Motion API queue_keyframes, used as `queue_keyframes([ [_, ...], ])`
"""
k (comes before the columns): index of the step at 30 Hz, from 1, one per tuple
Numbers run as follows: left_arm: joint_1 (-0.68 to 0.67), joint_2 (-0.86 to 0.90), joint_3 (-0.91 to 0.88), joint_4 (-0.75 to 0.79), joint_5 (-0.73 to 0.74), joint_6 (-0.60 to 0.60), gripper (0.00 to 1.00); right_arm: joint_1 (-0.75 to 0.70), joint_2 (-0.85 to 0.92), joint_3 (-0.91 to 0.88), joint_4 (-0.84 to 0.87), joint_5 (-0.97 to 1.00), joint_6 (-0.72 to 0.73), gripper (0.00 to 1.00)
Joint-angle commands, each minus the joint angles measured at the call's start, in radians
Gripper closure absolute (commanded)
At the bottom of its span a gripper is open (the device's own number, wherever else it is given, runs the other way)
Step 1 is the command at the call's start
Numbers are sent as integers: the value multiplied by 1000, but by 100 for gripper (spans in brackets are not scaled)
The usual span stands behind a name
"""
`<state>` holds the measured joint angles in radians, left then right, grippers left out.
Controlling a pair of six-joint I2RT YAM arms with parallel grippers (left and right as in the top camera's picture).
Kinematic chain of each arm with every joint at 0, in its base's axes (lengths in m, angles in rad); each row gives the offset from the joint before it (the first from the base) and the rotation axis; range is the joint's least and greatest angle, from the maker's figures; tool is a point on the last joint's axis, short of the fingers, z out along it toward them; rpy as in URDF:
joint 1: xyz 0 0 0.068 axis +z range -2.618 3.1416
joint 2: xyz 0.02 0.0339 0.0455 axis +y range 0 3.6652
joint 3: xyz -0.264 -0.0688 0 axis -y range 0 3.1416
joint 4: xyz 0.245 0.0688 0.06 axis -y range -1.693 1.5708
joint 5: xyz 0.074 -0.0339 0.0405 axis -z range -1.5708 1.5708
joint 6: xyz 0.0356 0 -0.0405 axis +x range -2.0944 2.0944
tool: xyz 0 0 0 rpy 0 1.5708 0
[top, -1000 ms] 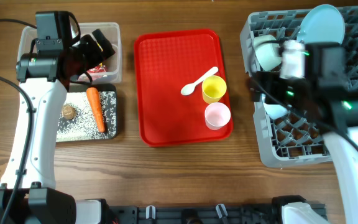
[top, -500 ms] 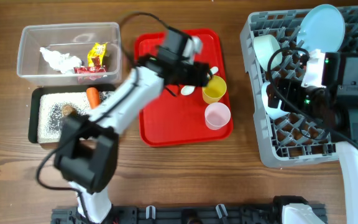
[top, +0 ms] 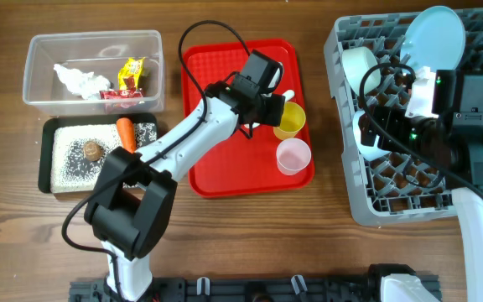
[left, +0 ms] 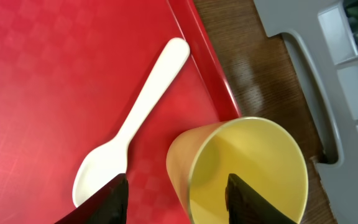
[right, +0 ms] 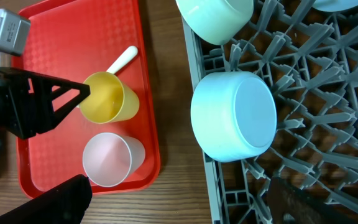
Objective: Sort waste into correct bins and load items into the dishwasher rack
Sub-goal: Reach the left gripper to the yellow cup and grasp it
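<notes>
My left gripper (left: 176, 180) (top: 268, 109) stands open astride the near rim of the yellow cup (left: 253, 162) (top: 289, 122), one finger inside and one outside, neither touching the wall. The white spoon (left: 135, 130) lies beside it on the red tray (top: 225, 126), and the pink cup (top: 293, 156) stands just in front. My right gripper (right: 176, 199) is open and empty over the left edge of the dishwasher rack (top: 367, 205). The rack holds two light blue bowls (right: 235, 115) (right: 216, 15) and the plate (top: 433, 33).
At the far left the clear tub (top: 36, 75) holds tissue (top: 75, 80) and snack wrappers (top: 128, 75). Below it the black tray (top: 47, 159) holds the carrot (top: 124, 128), a brown lump (top: 92, 151) and white grains (top: 74, 164).
My left arm has swung from the bins across to the red tray, and its jaws have narrowed around the yellow cup's rim. The right arm has shifted slightly over the rack.
</notes>
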<state>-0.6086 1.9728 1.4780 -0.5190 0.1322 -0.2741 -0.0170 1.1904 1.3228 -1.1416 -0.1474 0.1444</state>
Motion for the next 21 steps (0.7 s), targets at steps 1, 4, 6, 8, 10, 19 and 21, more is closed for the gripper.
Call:
queue_keyframes([
  [1, 2, 55, -8, 7, -19, -20, 57, -4, 6, -5, -1, 21, -13, 7],
  [4, 2, 72, -8, 7, -18, -29, 73, -4, 9, -6, -4, 21, -14, 7],
  [6, 2, 72, -8, 8, -19, -29, 87, -4, 12, -6, -4, 21, -13, 7],
  [8, 3, 72, -8, 7, -23, -29, 96, -4, 14, -6, -4, 21, -13, 7],
  [10, 7, 69, -8, 7, -22, -29, 96, -4, 15, -6, -4, 21, -13, 7],
  [19, 227, -97, -6, -123, 324, -51, 96, -4, 31, -6, 67, -131, -65, 7],
  [21, 319, -126, -6, -129, 571, -23, 96, -4, 58, -6, 111, -256, -118, 7],
])
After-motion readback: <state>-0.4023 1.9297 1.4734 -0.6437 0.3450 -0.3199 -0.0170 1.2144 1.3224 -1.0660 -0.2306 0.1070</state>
